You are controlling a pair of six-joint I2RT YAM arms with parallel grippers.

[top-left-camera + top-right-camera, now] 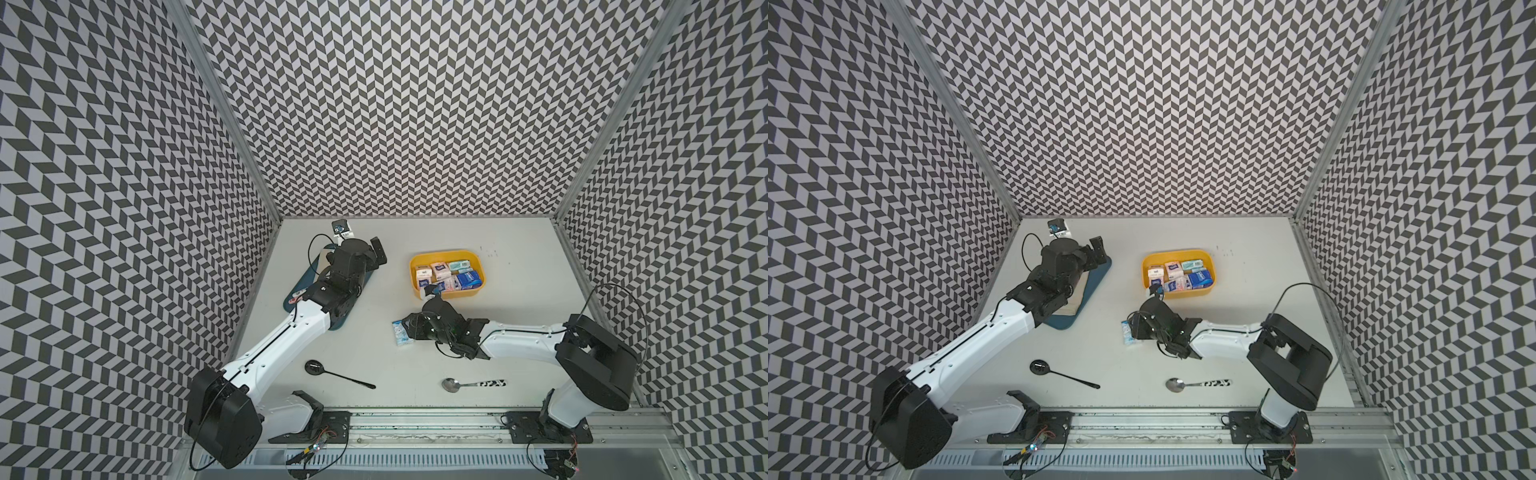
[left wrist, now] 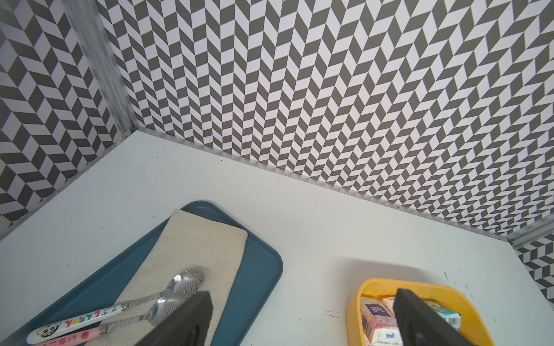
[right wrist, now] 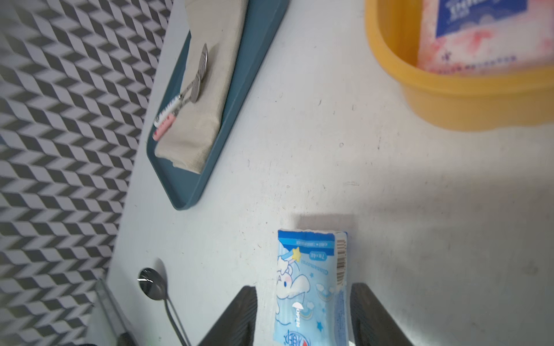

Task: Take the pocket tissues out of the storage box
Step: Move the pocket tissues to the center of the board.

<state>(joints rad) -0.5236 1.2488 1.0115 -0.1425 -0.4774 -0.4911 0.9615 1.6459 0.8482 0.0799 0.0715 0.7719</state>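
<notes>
The yellow storage box (image 1: 444, 252) (image 1: 1177, 252) stands at mid-right of the table, and several pocket tissues (image 1: 449, 276) (image 1: 1181, 275) lie packed inside it. One pale blue pack with a cartoon print (image 1: 400, 332) (image 3: 311, 281) lies flat on the table in front of the box. My right gripper (image 3: 304, 287) straddles this pack, open, with a gap showing on each side between the pack and the fingers. My left gripper (image 1: 376, 253) (image 2: 302, 323) hovers open and empty between the tray and the box. The box's corner (image 2: 353, 302) shows beside one of its fingers.
A dark blue tray (image 1: 1096, 278) (image 2: 260, 269) with a beige cloth and two spoons lies at the left, under my left arm. A black spoon (image 1: 313, 368) and a metal spoon (image 1: 451, 384) lie near the front edge. Patterned walls enclose three sides.
</notes>
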